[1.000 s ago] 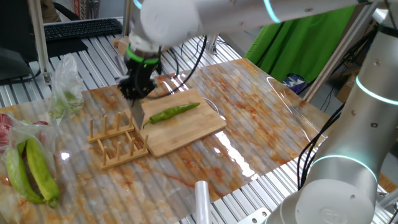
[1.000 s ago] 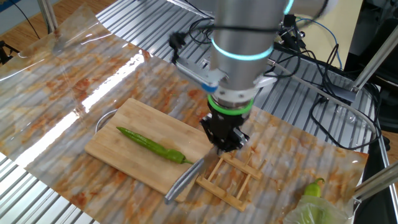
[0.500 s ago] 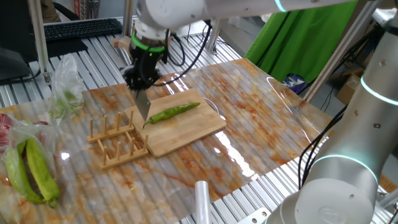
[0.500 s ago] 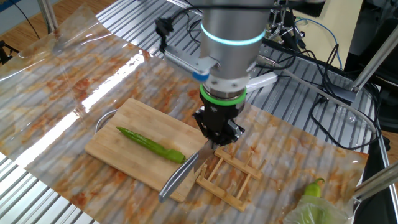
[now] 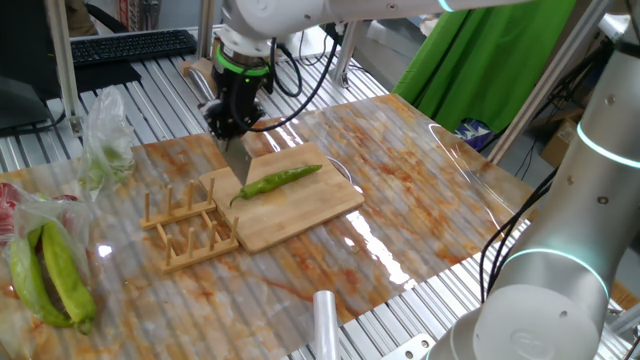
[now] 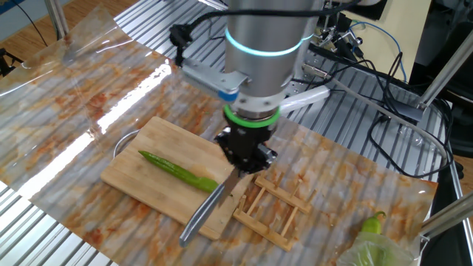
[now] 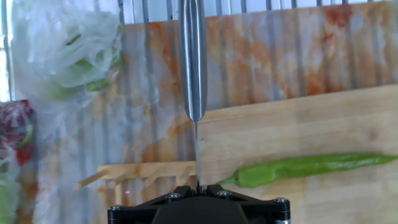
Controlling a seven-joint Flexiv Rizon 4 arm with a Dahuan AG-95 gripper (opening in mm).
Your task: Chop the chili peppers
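Bag: a plastic bag (image 5: 48, 262) with thick yellow-green peppers lies at the left edge of the tabletop (image 5: 420, 190); a second, clear bag (image 5: 105, 140) sits behind it near the far edge.
Rack: a wooden rack (image 5: 188, 228) stands just left of the board, touching or almost touching its left edge.
Claw: the claw (image 5: 233, 128) points straight down over the board's left end, pressed together on a knife blade.
Knife: the knife (image 6: 209, 212) hangs from the claw, blade slanting down over the board's rack-side edge; in the hand view its thin edge (image 7: 195, 152) runs between the rack and the chili's stem end.
Board: the wooden board (image 5: 310, 200) lies mid-tabletop, with bare wood on both long sides of the chili.
Chili: one whole green chili (image 5: 280, 181) lies along the board's middle, stem end toward the knife, tip toward the far end; uncut.
Open room: right of the board the orange-stained plastic sheet (image 5: 440, 210) runs bare to the tabletop's right edge.
Arm: the lower part of the arm holding the knife stands at the right, off the sheet.
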